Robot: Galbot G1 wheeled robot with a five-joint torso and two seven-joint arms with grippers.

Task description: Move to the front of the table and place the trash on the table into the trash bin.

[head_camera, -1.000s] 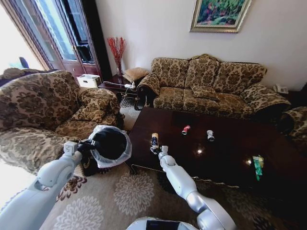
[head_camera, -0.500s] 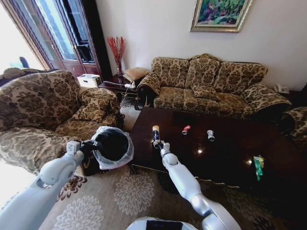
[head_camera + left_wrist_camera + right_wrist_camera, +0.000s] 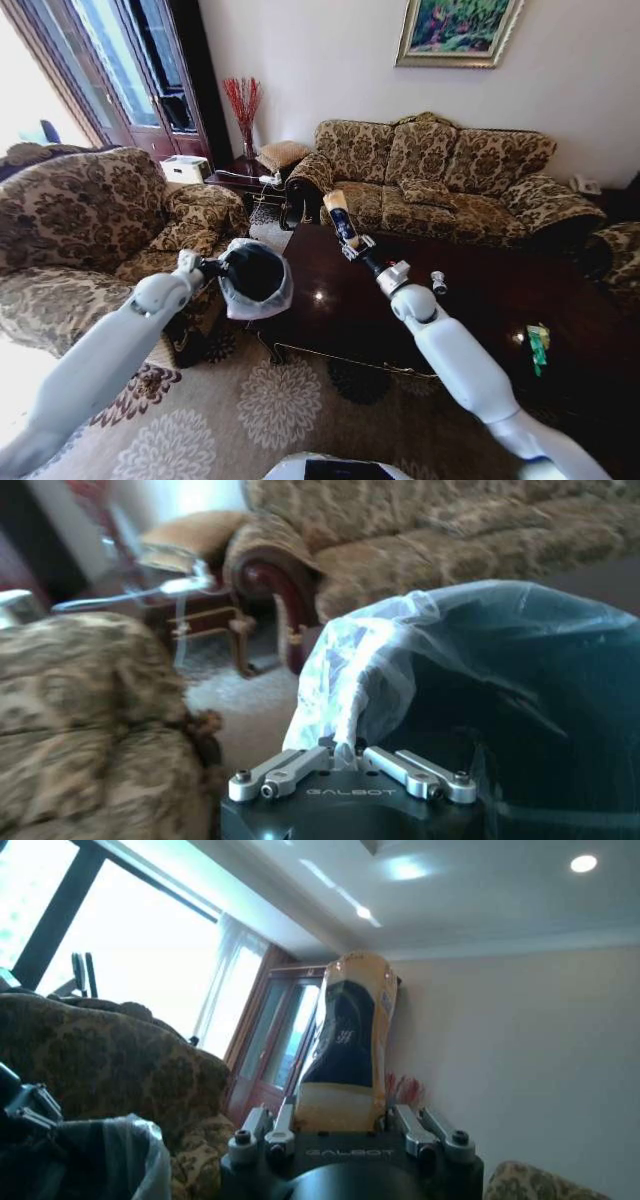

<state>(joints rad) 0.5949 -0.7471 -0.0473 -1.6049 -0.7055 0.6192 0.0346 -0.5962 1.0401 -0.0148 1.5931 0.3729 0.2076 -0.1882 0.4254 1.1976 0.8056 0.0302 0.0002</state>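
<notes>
Jaws of right gripper (image 3: 349, 243) clamp tube (image 3: 338, 215), arm raised above table (image 3: 480, 300); left gripper (image 3: 205, 268) apparently pinching trash bin (image 3: 255, 272) liner.

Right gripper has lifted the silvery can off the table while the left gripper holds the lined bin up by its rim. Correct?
Not quite: the right gripper is shut on the yellow-and-dark-blue tube, not the can. The head view shows the silvery can lying on the table. The left gripper does hold the trash bin by its lined rim.

Head camera looks down; wrist cameras share the trash bin (image 3: 520, 705)
</notes>
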